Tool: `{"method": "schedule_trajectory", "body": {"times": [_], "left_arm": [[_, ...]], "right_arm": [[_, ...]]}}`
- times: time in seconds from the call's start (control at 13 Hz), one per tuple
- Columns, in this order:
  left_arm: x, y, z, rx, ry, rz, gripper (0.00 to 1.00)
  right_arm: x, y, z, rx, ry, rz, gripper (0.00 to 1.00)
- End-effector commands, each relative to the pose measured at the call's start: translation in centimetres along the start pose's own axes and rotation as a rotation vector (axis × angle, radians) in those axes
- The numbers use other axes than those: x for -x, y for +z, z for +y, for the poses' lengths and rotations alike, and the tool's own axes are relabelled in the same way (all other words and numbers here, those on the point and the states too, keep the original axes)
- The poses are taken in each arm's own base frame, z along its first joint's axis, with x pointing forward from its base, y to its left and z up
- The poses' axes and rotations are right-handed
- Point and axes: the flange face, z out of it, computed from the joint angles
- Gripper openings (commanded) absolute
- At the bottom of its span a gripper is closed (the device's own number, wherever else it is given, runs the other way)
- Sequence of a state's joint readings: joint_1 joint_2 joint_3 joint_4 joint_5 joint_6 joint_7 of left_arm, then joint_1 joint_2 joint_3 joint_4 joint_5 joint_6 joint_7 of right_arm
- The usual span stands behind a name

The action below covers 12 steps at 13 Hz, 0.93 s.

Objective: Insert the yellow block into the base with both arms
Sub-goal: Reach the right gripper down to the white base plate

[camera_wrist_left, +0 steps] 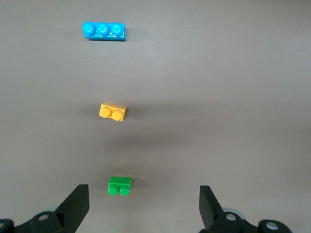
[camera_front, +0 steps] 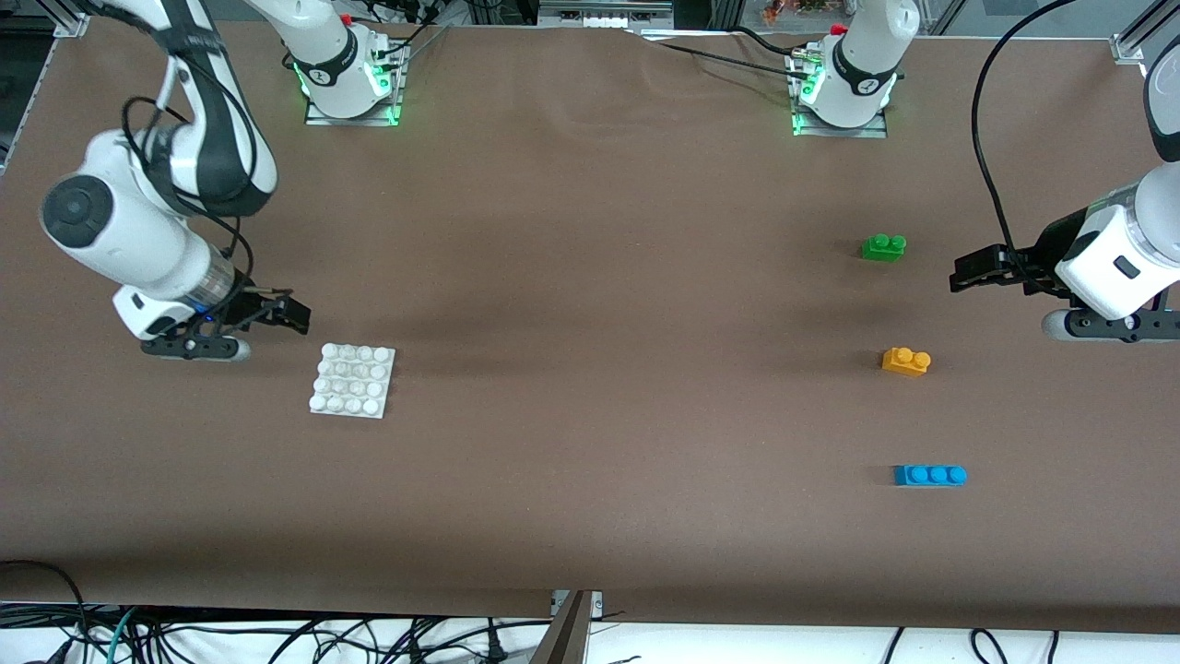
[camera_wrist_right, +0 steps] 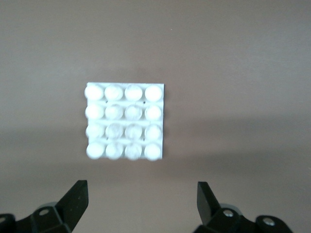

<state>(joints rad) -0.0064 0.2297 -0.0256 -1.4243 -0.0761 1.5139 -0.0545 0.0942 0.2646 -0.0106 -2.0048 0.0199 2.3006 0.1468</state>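
Observation:
The yellow block (camera_front: 905, 361) (camera_wrist_left: 113, 112) lies on the table toward the left arm's end, between a green brick and a blue one. The white studded base (camera_front: 352, 380) (camera_wrist_right: 124, 121) lies flat toward the right arm's end. My left gripper (camera_front: 964, 271) (camera_wrist_left: 144, 204) hangs open and empty above the table near the green brick, apart from the yellow block. My right gripper (camera_front: 293, 314) (camera_wrist_right: 142, 201) is open and empty, well above the table beside the base, not touching it.
A green two-stud brick (camera_front: 883, 246) (camera_wrist_left: 119, 186) lies farther from the front camera than the yellow block. A longer blue brick (camera_front: 929, 475) (camera_wrist_left: 104, 31) lies nearer to it. The brown table (camera_front: 590, 369) stretches between the bricks and the base.

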Motion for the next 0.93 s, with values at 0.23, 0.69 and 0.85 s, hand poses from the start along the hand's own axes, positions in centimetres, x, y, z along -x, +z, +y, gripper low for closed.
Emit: {"method": "schedule_trajectory", "body": {"times": [0.23, 0.69, 0.85], "left_arm": [[0.3, -0.1, -0.2, -0.018, 0.019, 0.0, 1.0], [0.3, -0.2, -0.3, -0.018, 0.017, 0.003, 1.0], [0.3, -0.2, -0.3, -0.018, 0.017, 0.003, 1.0]], "right_arm": [[-1.5, 9.1, 0.2, -0.004, 0.041, 0.049, 0.99], [-2.0, 11.6, 0.2, -0.007, 0.046, 0.062, 0.99], [-2.0, 13.2, 0.3, -0.008, 0.048, 0.07, 0.98]]}}
